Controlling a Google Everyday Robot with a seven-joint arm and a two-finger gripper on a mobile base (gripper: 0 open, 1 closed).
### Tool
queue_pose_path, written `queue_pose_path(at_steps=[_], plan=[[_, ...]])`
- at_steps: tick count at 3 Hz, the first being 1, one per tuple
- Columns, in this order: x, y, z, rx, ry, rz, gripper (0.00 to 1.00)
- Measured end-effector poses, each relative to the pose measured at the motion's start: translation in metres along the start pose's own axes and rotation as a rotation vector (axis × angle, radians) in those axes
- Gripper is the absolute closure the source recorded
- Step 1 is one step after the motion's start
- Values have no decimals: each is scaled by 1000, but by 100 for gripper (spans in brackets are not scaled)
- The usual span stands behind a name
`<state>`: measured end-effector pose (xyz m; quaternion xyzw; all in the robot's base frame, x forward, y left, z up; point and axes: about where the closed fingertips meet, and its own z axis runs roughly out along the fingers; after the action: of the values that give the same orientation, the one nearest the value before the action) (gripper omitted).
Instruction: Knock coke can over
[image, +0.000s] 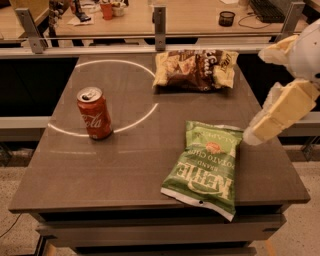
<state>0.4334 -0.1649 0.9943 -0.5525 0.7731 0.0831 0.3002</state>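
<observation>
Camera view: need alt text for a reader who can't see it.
A red coke can stands upright on the left side of a dark table. The robot's tool is at the table's right edge, far from the can, next to a green chip bag. A brown chip bag lies at the back.

The coke can (93, 113) stands upright; tool (261, 130) hovers at right edge of table (125, 172).
</observation>
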Motion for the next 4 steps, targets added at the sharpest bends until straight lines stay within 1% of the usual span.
queue_pose_path(at_steps=[1, 2, 3, 4], plan=[[-19, 11, 25, -36, -181, 6, 0], [-49, 23, 53, -87, -368, -11, 0], [-75, 34, 78, -140, -487, 13, 0], [-102, 44, 105, -179, -572, 50, 0]])
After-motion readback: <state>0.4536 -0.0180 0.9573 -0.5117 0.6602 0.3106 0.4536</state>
